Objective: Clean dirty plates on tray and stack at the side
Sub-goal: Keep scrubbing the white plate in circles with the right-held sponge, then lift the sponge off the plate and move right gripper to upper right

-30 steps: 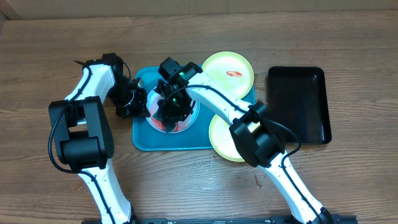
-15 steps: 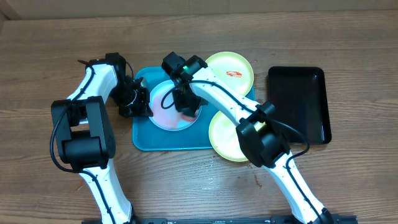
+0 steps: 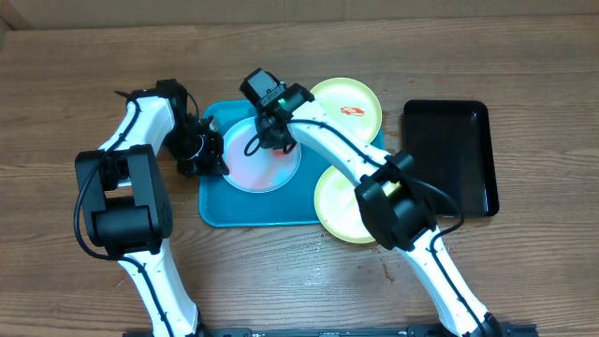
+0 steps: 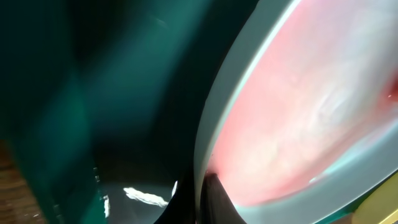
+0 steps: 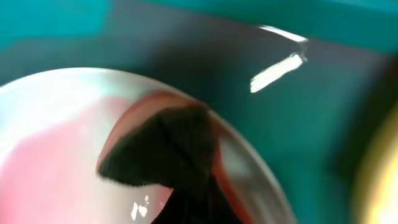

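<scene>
The light blue plate (image 3: 267,164) lies on the turquoise tray (image 3: 225,211), its centre smeared pink. My left gripper (image 3: 217,159) is shut on the plate's left rim; in the left wrist view the fingers (image 4: 202,199) pinch the rim of the plate (image 4: 298,112). My right gripper (image 3: 267,131) is over the plate's far edge, shut on a dark cloth (image 5: 165,149) that presses on the plate (image 5: 56,143). A yellow-green plate with red sauce (image 3: 351,108) lies at the tray's far right corner. Another yellow-green plate (image 3: 342,206) lies at the tray's right edge.
A smaller black tray (image 3: 449,154) stands on the wooden table to the right of the plates. My right arm reaches over the turquoise tray. The tray's dark glossy floor shows in the left wrist view (image 4: 93,93) and the right wrist view (image 5: 249,37).
My right gripper has moved with the cloth from the plate's middle up to its far edge. The red sauce has spread into a pale pink film. The left gripper has stayed on the rim.
</scene>
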Controlling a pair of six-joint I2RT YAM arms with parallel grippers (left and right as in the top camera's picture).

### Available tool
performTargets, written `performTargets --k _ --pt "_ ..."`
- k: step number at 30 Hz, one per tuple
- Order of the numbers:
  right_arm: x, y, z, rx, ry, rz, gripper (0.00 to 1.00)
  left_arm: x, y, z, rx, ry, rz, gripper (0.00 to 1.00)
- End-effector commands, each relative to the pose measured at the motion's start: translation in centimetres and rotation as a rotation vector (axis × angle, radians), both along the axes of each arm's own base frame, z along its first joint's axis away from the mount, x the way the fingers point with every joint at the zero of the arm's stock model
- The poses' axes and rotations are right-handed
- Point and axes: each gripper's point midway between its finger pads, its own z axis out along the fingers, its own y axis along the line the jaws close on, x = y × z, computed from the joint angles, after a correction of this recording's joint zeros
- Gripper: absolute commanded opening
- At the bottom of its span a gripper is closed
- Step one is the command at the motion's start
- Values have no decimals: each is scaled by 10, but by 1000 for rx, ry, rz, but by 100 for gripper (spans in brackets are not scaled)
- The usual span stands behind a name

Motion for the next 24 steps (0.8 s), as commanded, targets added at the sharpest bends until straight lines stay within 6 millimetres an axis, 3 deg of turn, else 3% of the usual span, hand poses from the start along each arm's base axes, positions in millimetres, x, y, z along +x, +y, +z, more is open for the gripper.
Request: performTargets --k 1,6,14,18,21,24 --pt "-44 36 -37 162 222 146 4 -12 7 -18 40 47 -41 4" --pt "-79 44 -39 233 370 228 4 -12 7 -18 40 46 -43 4" --pt "-121 43 -18 309 534 363 4 -11 7 -19 40 41 -42 4" --pt "-119 39 10 320 508 370 4 -10 7 -19 40 36 -42 4" --pt "-108 36 41 350 447 369 4 -9 6 -18 29 31 -39 4" --pt "-91 20 73 357 381 332 4 -7 5 -18 26 25 -39 4"
